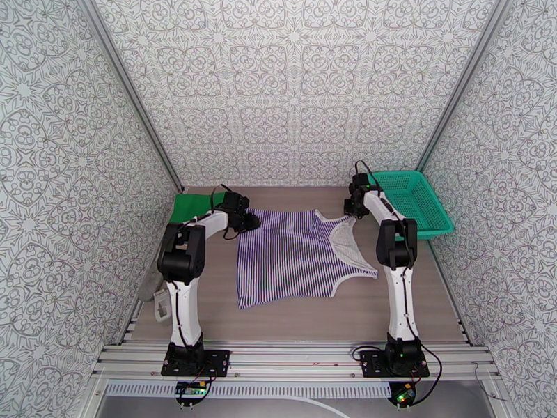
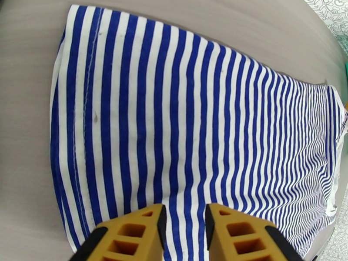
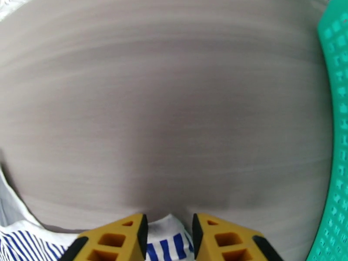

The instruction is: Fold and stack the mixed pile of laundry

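Observation:
The purple-and-white striped shirt lies spread flat in the middle of the table. My left gripper is down at its far left corner. In the left wrist view the yellow jaws stand narrowly apart, and the shirt runs flat and unbunched between them. My right gripper is at the far right shoulder strap. In the right wrist view the white-trimmed strap end sits in the narrow gap of that gripper. The green cloth lies folded at the far left, behind the left arm.
A teal mesh basket stands at the far right, and its wall is close beside the right gripper. A small grey-white device sits at the table's left edge. Patterned walls enclose three sides. Bare table lies in front of the shirt.

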Available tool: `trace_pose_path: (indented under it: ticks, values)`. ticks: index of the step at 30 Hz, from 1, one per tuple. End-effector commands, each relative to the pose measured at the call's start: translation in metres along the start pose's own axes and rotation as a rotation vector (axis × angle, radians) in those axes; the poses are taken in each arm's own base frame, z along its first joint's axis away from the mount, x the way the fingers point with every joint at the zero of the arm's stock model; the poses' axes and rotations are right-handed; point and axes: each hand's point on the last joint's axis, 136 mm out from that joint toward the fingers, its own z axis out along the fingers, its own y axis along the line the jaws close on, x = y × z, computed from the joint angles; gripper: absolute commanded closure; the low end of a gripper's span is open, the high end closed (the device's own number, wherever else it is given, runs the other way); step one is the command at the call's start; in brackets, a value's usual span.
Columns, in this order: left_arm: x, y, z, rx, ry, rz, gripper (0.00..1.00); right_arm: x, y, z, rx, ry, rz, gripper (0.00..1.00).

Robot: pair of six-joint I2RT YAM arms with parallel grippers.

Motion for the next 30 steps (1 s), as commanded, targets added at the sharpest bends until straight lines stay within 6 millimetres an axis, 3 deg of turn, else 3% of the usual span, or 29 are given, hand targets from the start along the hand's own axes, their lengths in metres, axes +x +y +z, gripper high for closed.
trace_pose_path:
  ticks: [1,5,10,15,19,25,30]
  values:
    - [-0.003,0.010,0.001,-0.017,0.009,0.001,0.68,0.019,-0.001,0.008,0.016,0.087,-0.031,0.72]
    - [-0.002,0.013,0.003,-0.025,0.020,-0.009,0.68,0.008,0.000,-0.002,0.015,0.048,-0.017,0.83]
    - [-0.001,0.023,0.003,-0.054,0.031,-0.032,0.69,-0.020,-0.002,-0.036,0.035,-0.035,-0.022,0.96]
    - [0.001,0.030,0.004,-0.063,0.041,-0.047,0.69,-0.040,-0.009,-0.071,0.076,-0.112,-0.037,0.98]
    - [0.004,0.031,0.006,-0.060,0.048,-0.048,0.69,-0.043,-0.013,-0.082,0.102,-0.134,-0.053,0.98]
    - [0.004,0.030,0.007,-0.048,0.051,-0.048,0.69,-0.033,-0.029,-0.070,0.188,-0.103,-0.069,0.92]
    - [0.004,0.028,0.007,-0.036,0.055,-0.043,0.69,-0.028,-0.046,-0.060,0.295,-0.085,-0.082,0.63]
